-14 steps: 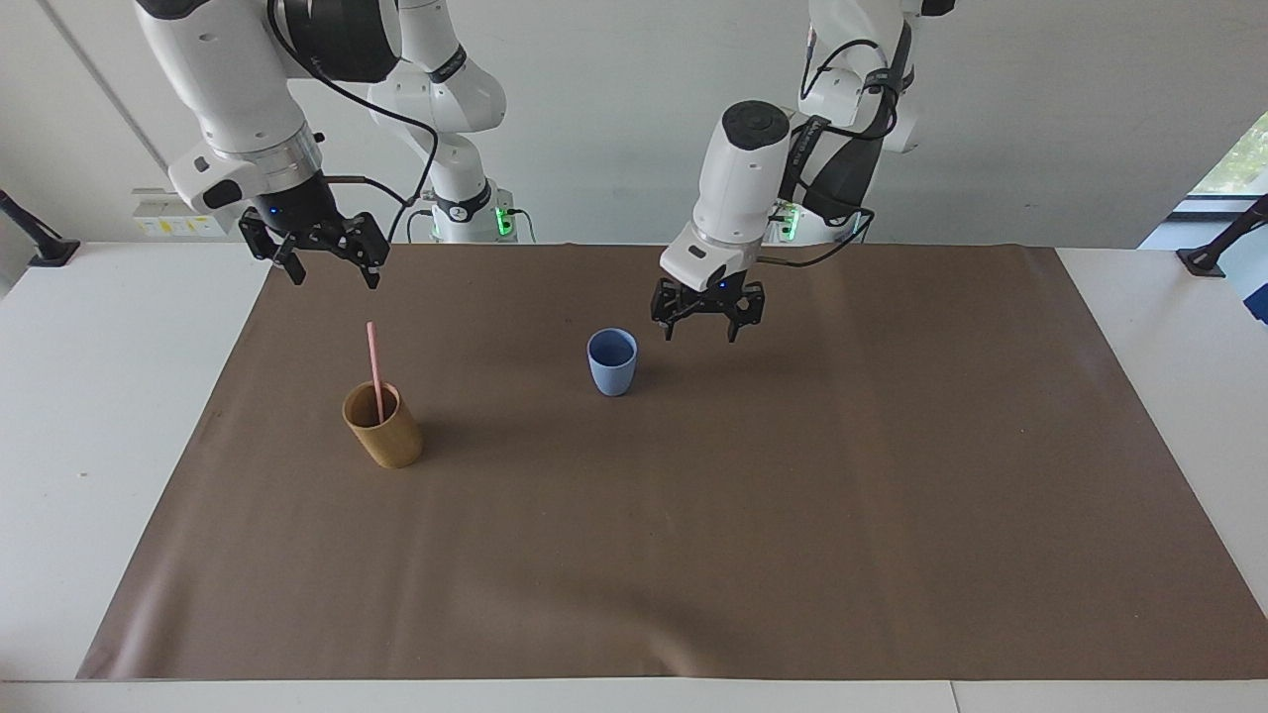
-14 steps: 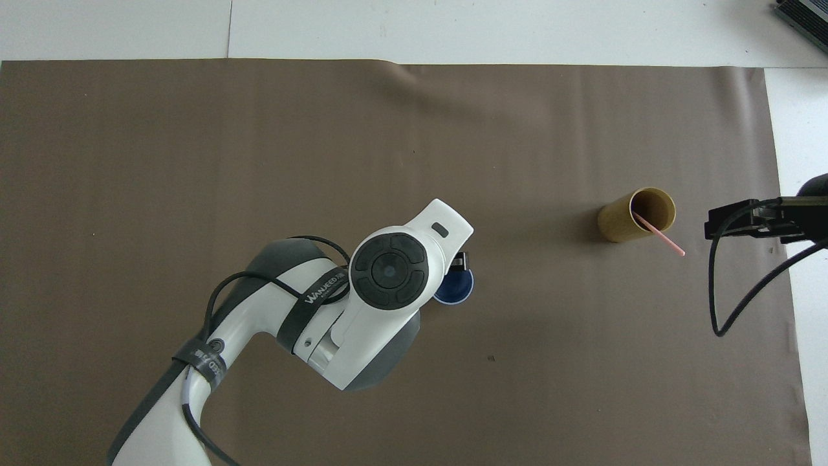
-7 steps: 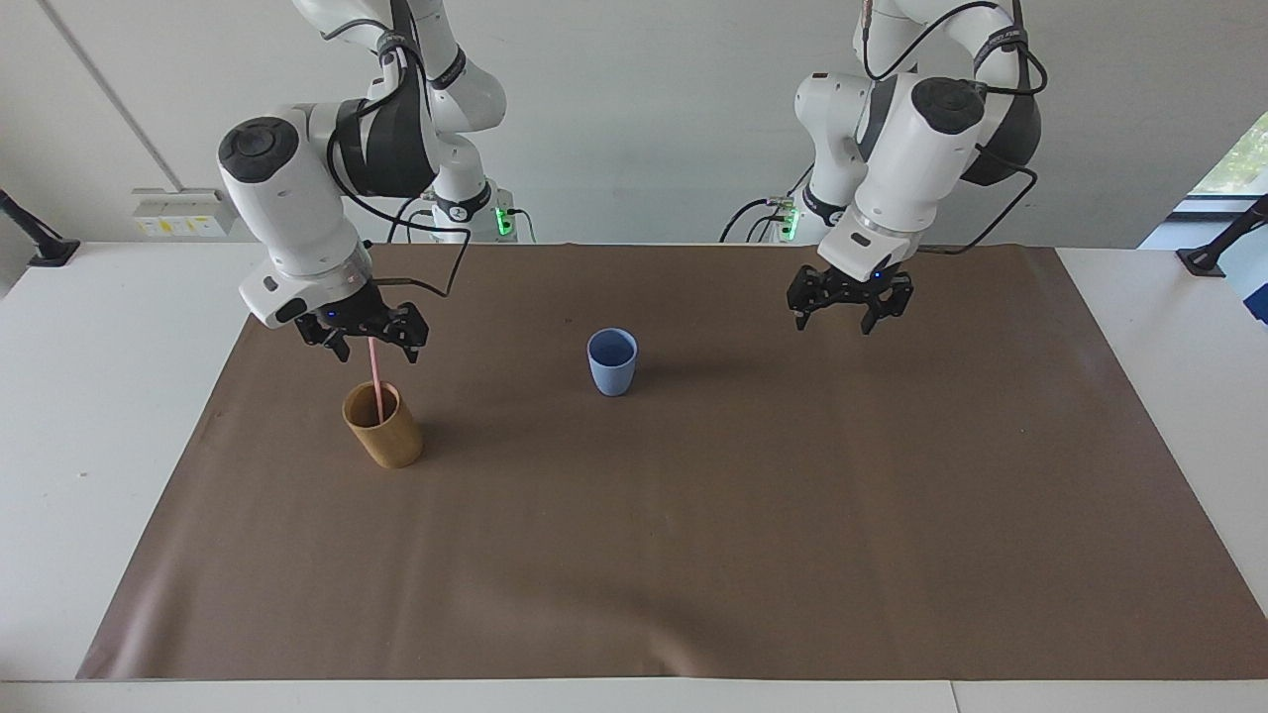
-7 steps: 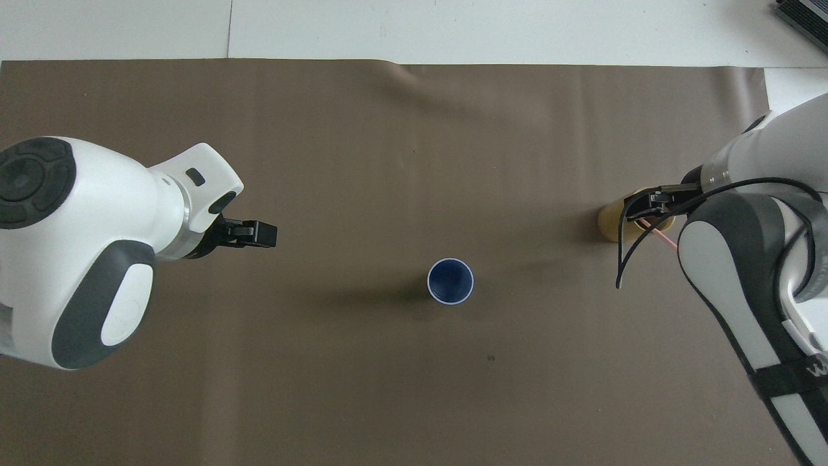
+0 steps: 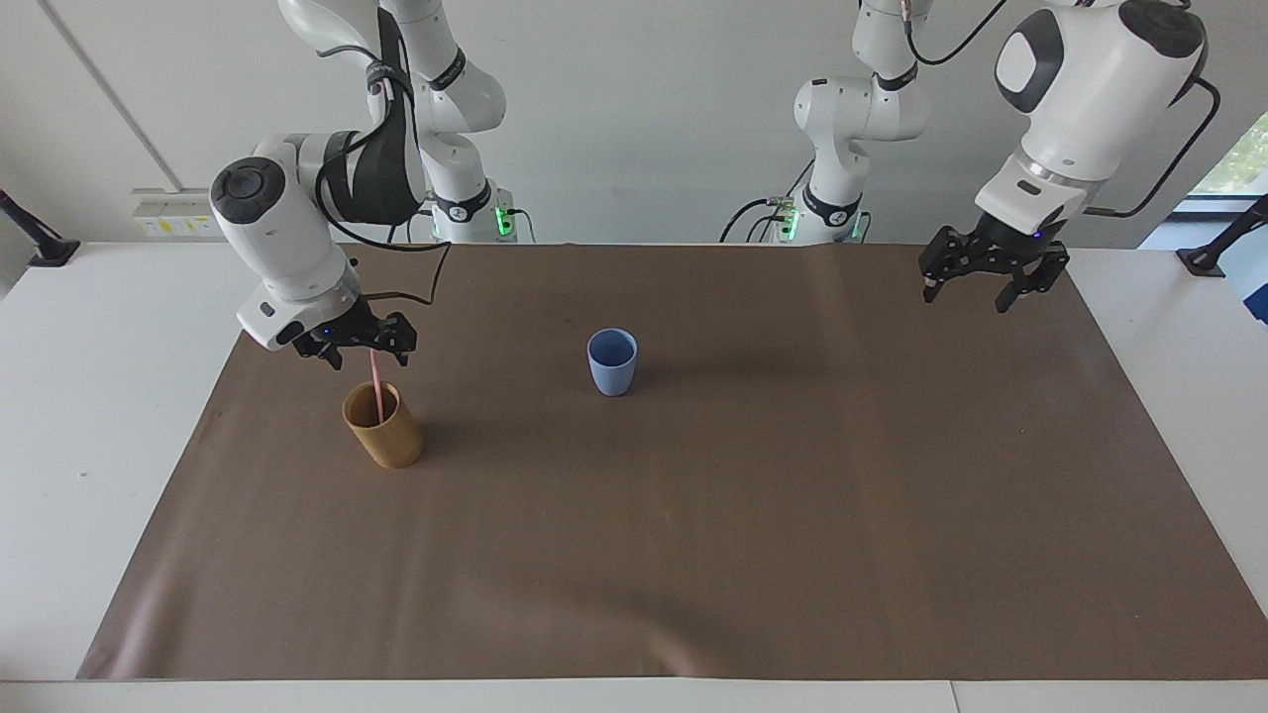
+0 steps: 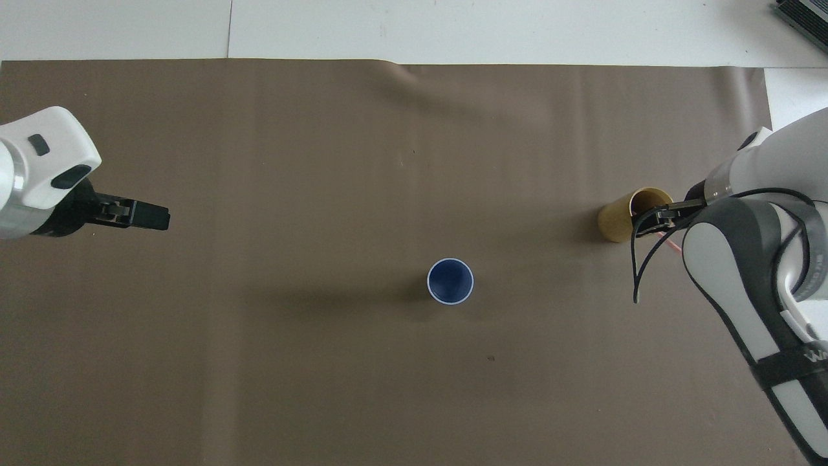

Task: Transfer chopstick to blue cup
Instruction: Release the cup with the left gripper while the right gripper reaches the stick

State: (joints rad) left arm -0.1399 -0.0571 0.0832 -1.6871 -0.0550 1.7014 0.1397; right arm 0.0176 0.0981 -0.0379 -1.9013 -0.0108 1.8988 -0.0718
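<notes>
The pale pink chopstick [image 5: 376, 381] stands in a tan cylindrical cup [image 5: 384, 428] toward the right arm's end of the mat, leaning slightly. My right gripper [image 5: 365, 349] hangs at the stick's top end, open, one finger on each side of it. In the overhead view that gripper [image 6: 654, 215] covers part of the tan cup [image 6: 618, 219], and only a sliver of the chopstick [image 6: 670, 243] shows. The blue cup [image 5: 612, 362] stands upright and holds nothing at mid-mat [image 6: 450, 281]. My left gripper [image 5: 991, 282] is open and raised over the mat's edge at the left arm's end [image 6: 152, 217].
A brown mat [image 5: 693, 555] covers most of the white table [image 5: 89, 416]. A black clamp mount [image 5: 1214, 248] sits at the table corner at the left arm's end, and another [image 5: 35, 243] sits at the right arm's end.
My left gripper has swung away from beside the blue cup to the mat's edge at its own end. My right gripper has come down around the chopstick's top.
</notes>
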